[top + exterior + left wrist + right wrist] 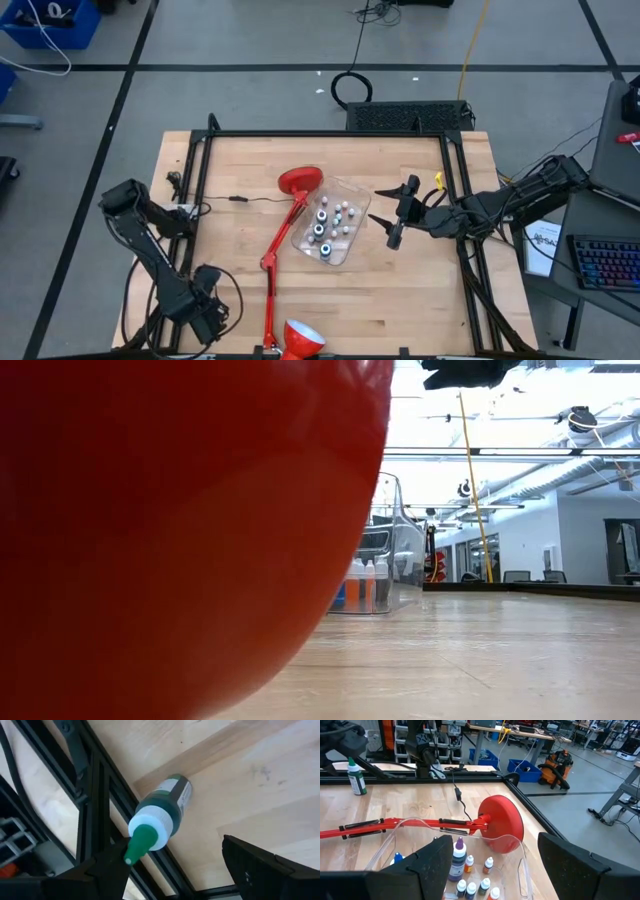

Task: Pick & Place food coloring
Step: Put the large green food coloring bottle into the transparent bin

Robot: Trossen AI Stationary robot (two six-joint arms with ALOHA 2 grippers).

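A green food coloring bottle (167, 805) with a white collar and green tip stands upright on the wood near the table's left frame rail; it also shows far off as the green bottle (355, 777). My left gripper (172, 845) hovers over it, open, one finger on either side, touching nothing. In the high view my left gripper (205, 300) covers that bottle. My right gripper (378, 205) is open above the right rim of the clear tub (352, 190). Several small bottles (470, 887) and a taller purple-tipped bottle (459, 857) stand inside the tub.
A red desk lamp lies across the table: its base (300, 181) beside the tub, its arm (272, 262) running toward the near edge, its shade (180, 530) blocking most of the low view. A black frame rail (100, 795) runs right beside the green bottle. A cable (240, 199) trails left.
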